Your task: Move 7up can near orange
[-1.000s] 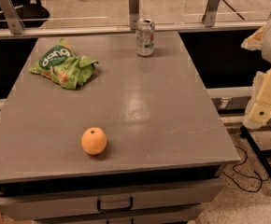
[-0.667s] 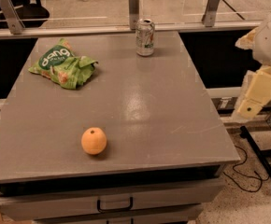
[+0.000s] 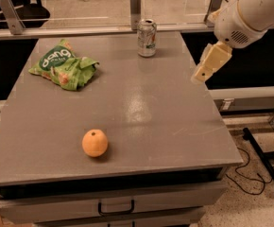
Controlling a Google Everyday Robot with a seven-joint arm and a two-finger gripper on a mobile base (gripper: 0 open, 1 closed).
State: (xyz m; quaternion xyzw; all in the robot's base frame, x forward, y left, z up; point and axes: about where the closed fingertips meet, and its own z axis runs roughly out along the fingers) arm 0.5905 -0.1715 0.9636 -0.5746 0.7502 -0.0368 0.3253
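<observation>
The 7up can (image 3: pixel 147 38) is silver-white with green and red marks and stands upright at the far edge of the grey table (image 3: pixel 151 108), right of centre. The orange (image 3: pixel 95 143) sits near the front edge, left of centre, far from the can. My gripper (image 3: pixel 205 69) is cream-coloured and hangs from the white arm (image 3: pixel 252 11) above the table's right edge. It is to the right of the can and a little nearer than it, and it holds nothing.
A green snack bag (image 3: pixel 64 65) lies at the far left of the table. A glass rail with metal posts (image 3: pixel 135 1) runs behind the table. A drawer handle (image 3: pixel 115 207) is below the front edge. Cables and a stand base (image 3: pixel 264 162) lie on the floor at right.
The arm and gripper have moved left and toward the table, from beside its right side to above its right edge. The can, orange and bag have not moved.
</observation>
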